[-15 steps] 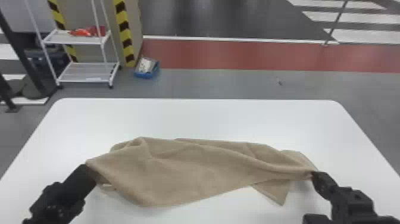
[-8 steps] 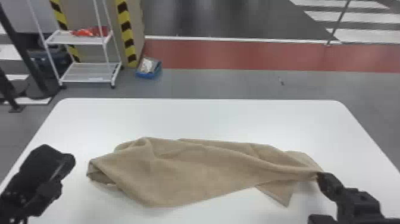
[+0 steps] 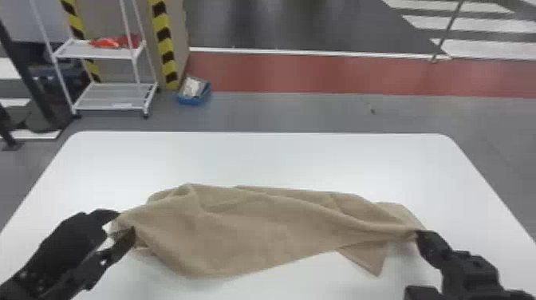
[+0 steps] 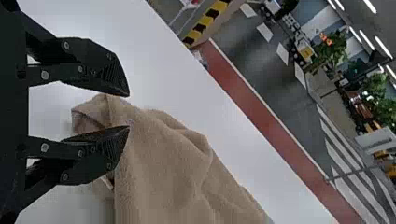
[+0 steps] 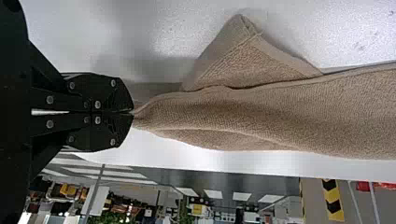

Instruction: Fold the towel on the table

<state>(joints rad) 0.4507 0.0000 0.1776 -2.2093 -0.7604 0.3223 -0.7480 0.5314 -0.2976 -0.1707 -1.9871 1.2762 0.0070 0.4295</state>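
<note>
Towel: the tan towel (image 3: 247,231) lies across the near half of the table, stretched side to side, rumpled, with a long crease running toward its right end.
Loose corner: a pointed corner (image 3: 369,259) sticks out from under the towel's near edge, close to the right end.
Right end: drawn to a narrow point, pinched between the tips of the right gripper (image 3: 418,235), which is closed on it.
Left end: bunched and partly folded under, at the left gripper (image 3: 127,223); that gripper is open, its fingers well apart, with some of the towel in the gap between them.
Table: white top (image 3: 279,159) with rounded far corners, under the towel.
Floor: gray (image 3: 299,111), with a red strip (image 3: 319,74) beyond the table.
Beyond, left: a white rack (image 3: 115,95) with red things (image 3: 115,41) on its upper shelf, and a blue box (image 3: 193,97) near it.
</note>
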